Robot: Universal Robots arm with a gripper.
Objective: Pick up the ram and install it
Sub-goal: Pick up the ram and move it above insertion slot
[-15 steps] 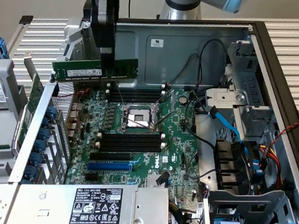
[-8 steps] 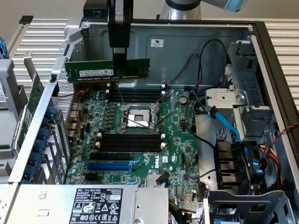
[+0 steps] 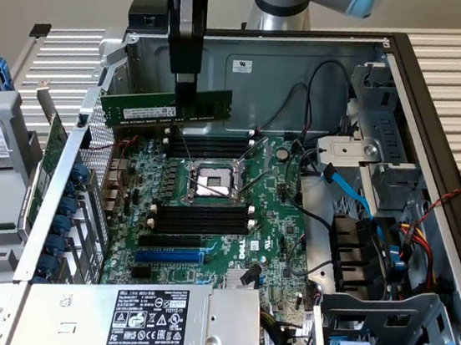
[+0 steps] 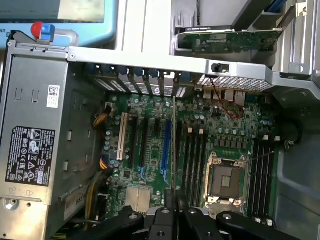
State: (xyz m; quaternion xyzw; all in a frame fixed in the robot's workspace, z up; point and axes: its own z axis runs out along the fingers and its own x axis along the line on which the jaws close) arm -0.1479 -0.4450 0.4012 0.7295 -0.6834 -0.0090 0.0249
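The ram (image 3: 141,109) is a long green stick with black chips and a white label. It hangs level in the air above the far part of the motherboard (image 3: 274,228), inside the open computer case. My gripper (image 3: 185,93) comes down from above and is shut on the stick near its middle. In the wrist view the ram (image 4: 173,145) shows edge-on as a thin line running out from my gripper (image 4: 170,199), over the board beside the black memory slots (image 4: 192,160). Two banks of empty slots (image 3: 199,219) flank the CPU socket (image 3: 211,180).
A silver power supply (image 3: 153,323) sits at the near edge of the case. A green expansion card (image 3: 52,151) stands outside the case wall at the exterior view's left. Cables and a blue-clipped drive cage (image 3: 370,265) crowd the exterior view's right.
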